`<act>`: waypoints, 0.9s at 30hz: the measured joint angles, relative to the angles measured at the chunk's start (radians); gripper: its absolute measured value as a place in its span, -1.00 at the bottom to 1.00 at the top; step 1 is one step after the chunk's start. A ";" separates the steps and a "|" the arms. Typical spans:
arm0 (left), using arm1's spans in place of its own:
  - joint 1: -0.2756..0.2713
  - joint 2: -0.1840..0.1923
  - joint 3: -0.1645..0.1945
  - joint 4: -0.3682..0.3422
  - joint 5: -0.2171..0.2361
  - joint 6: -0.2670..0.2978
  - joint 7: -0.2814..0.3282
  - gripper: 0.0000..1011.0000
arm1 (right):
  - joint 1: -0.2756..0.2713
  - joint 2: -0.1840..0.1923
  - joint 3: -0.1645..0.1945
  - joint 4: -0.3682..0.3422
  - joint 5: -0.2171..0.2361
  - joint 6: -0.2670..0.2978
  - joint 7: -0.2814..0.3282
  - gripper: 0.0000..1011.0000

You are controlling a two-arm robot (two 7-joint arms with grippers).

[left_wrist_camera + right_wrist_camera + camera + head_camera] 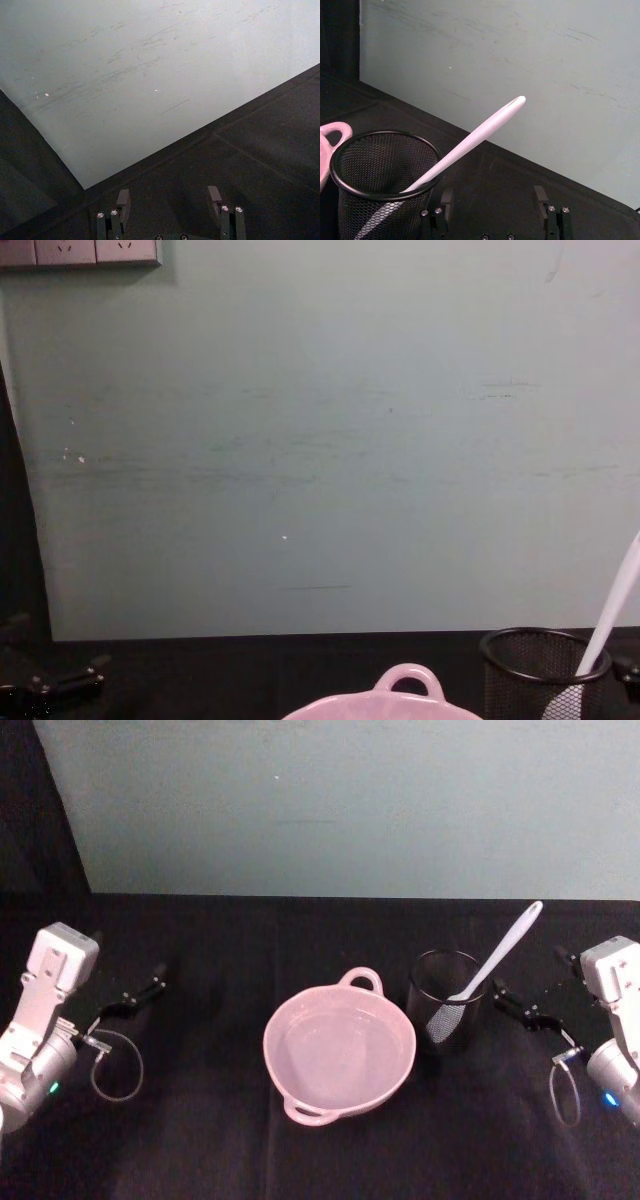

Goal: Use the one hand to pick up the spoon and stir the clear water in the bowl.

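Head view suggests one risk: the long white plastic spoon (497, 960) leans loosely in the black wire-mesh cup (445, 1020), so a sideways pull could tip this light cup toward the pale pink glossy bowl (285, 1020) of water beside it. The spoon's handle slants up toward the right tool (520, 1005), which hangs near the cup, wide and empty. The left tool (135, 992), also wide, rests far left.

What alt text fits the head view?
A pink bowl of water sits centred on a black table; beside it a black mesh cup holds a leaning white spoon. The right tool is open near the cup, the left tool open at the far side.
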 joint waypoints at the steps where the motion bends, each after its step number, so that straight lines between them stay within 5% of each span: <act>1: 0.000 0.000 0.000 0.000 0.000 0.000 0.000 0.99 | 0.000 0.000 0.000 0.000 0.000 0.000 0.000 0.98; 27: 0.000 0.000 0.000 0.000 0.000 0.000 0.000 0.99 | 0.000 0.000 0.000 0.000 0.000 0.000 0.000 0.98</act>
